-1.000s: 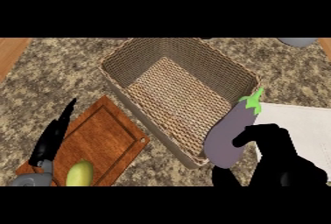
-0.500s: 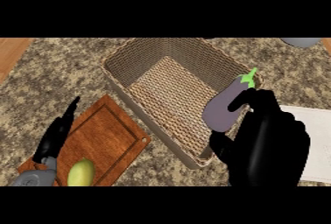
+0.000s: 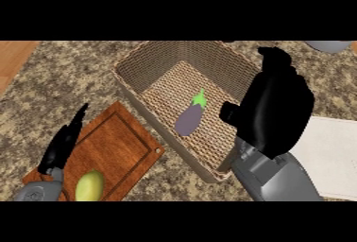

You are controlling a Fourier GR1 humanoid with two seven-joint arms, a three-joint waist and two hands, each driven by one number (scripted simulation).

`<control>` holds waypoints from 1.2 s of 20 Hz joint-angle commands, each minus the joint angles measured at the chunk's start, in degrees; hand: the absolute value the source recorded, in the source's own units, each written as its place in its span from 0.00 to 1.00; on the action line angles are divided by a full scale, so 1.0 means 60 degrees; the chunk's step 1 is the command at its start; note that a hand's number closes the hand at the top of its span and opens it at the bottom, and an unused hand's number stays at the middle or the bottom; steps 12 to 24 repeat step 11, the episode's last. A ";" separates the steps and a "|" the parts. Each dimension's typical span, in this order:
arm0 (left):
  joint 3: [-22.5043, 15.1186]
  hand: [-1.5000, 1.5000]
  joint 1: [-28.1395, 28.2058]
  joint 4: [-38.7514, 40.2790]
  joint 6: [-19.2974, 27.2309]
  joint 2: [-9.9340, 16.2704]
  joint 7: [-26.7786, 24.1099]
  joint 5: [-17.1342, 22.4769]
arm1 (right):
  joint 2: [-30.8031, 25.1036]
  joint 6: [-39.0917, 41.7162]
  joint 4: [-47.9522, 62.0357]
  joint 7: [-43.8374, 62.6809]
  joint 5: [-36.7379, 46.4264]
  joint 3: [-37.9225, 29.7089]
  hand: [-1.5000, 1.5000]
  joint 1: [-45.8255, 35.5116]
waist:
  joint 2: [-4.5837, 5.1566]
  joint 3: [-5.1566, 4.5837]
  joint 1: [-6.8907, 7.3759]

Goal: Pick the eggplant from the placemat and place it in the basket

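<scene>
The purple eggplant [image 3: 189, 118] with its green stem lies on the woven floor of the wicker basket [image 3: 140, 61], stem pointing to the far side. My right hand [image 3: 277, 106] hovers over the basket's right rim. Its fingers are straightened away from me and its thumb juts toward the eggplant, with a gap between them; it holds nothing. The white placemat [image 3: 336, 156] lies bare at the right, partly behind my right forearm. My left hand [image 3: 63, 144] rests open at the lower left, over the cutting board.
A wooden cutting board [image 3: 111, 146] sits left of the basket with a yellow-green fruit [image 3: 90, 185] on its near end. A grey bowl [image 3: 327, 45] shows at the top right edge. The speckled counter meets a wooden strip at the far left.
My right hand carried the eggplant left from above the placemat's edge to over the basket and let go. The eggplant now lies inside the basket. The left hand barely moved.
</scene>
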 commanded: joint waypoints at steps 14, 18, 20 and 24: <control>0.0251 0.50 0.0242 0.0246 0.0036 0.0108 -0.0017 0.0045 | 0.0095 -0.1336 -0.0068 0.2309 0.1642 -0.2470 0.00 -0.1830 | -0.0182 0.0003 -0.0327; 0.0251 0.50 0.0242 0.0246 0.0036 0.0108 -0.0017 0.0045 | 0.0095 -0.1336 -0.0068 0.2309 0.1642 -0.2470 0.00 -0.1830 | -0.0182 0.0003 -0.0327; 0.0251 0.50 0.0242 0.0246 0.0036 0.0108 -0.0017 0.0045 | 0.0095 -0.1336 -0.0068 0.2309 0.1642 -0.2470 0.00 -0.1830 | -0.0182 0.0003 -0.0327; 0.0251 0.50 0.0242 0.0246 0.0036 0.0108 -0.0017 0.0045 | 0.0095 -0.1336 -0.0068 0.2309 0.1642 -0.2470 0.00 -0.1830 | -0.0182 0.0003 -0.0327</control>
